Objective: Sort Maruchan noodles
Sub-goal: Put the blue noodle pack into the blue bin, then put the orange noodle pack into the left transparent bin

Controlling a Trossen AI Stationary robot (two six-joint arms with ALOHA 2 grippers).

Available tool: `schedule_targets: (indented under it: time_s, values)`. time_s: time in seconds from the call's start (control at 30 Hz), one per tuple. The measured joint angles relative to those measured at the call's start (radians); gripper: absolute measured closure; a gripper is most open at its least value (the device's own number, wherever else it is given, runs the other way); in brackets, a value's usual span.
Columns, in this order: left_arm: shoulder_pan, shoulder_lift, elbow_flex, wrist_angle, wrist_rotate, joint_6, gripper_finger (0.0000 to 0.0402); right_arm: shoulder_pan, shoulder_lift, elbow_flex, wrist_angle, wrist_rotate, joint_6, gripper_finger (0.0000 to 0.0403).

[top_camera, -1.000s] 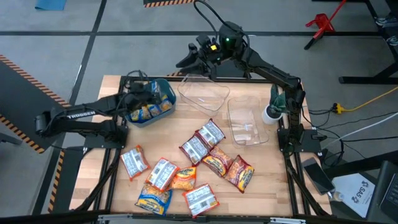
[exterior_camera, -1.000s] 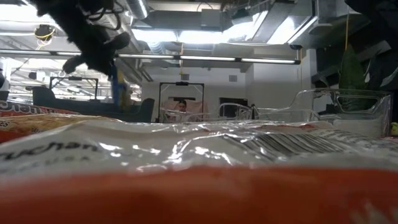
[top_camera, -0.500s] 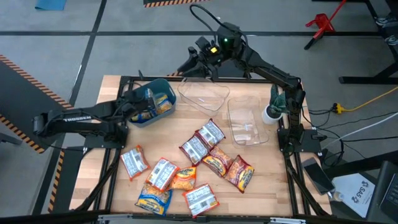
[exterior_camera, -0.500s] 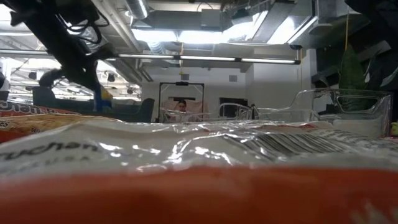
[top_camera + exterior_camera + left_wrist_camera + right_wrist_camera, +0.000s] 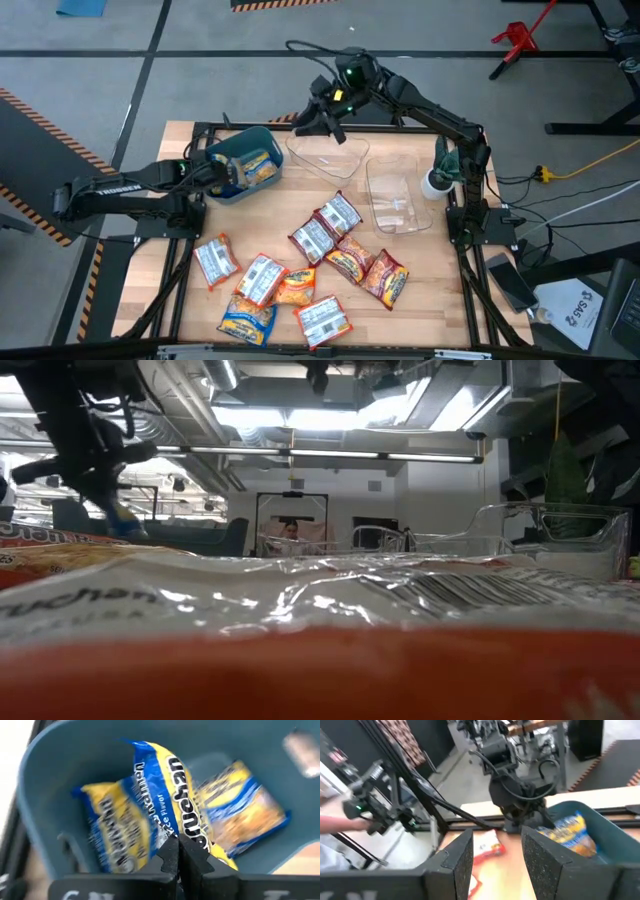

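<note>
Teal plastic bin (image 5: 247, 140) holds blue-yellow crinkly noodle packets (image 5: 150, 820); left gripper (image 5: 178, 862), fingers together, clamps one there; right gripper (image 5: 497, 850), fingers apart, hovers beyond the bin, holding nothing.

The blue-and-yellow packet (image 5: 172, 805) standing in the teal bin (image 5: 45, 780), seen in the left wrist view, carries the brand "Maruchan" in black letters along its length, partly curled; beside it runs smaller white lettering that reads "Ramen", with more words too blurred to make out. In the low view, the silvery packet (image 5: 150, 605) lying closest to the camera shows the tail of the same brand, "uchan", with a fainter line beneath it that cannot be read. In the high view, the left arm (image 5: 120, 187), at nine o'clock on the worktop, bears white lettering reading "TROSSEN".
</note>
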Motion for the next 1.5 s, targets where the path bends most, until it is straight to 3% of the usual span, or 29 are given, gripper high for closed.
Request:
schedule_targets:
  time_s: [0.3,0.5,0.8,0.93,1.07,1.2,1.27,1.5]
  values:
    - [0.000,-0.009,0.000,-0.114,0.094,0.064,0.0345,0.058,0.002,0.000,-0.105,0.123,-0.124,0.0251]
    - [0.000,-0.021,0.023,-0.170,0.102,0.043,0.0344,0.081,0.002,0.000,-0.141,0.202,-0.159,0.0251]
    - [0.000,-0.012,0.237,-0.179,0.090,0.085,0.0349,0.078,0.002,0.000,-0.155,0.207,-0.157,0.0251]
    - [-0.001,-0.014,0.340,-0.067,0.103,0.241,0.0349,0.071,-0.012,-0.002,-0.222,0.164,-0.156,0.0251]
    - [-0.022,-0.014,0.378,0.118,0.287,0.464,0.0348,0.059,-0.078,-0.001,-0.326,0.108,-0.160,0.0251]
    - [-0.084,-0.011,0.373,0.136,0.550,0.508,0.0344,0.073,-0.142,0.000,-0.469,0.132,-0.233,0.0251]
    - [-0.141,-0.007,0.354,0.133,0.627,0.514,0.0346,0.098,-0.164,0.000,-0.541,0.185,-0.283,0.0251]
    - [-0.419,0.057,0.246,0.127,0.525,0.320,0.0364,0.196,-0.170,-0.002,-0.696,0.358,-0.339,0.0251]
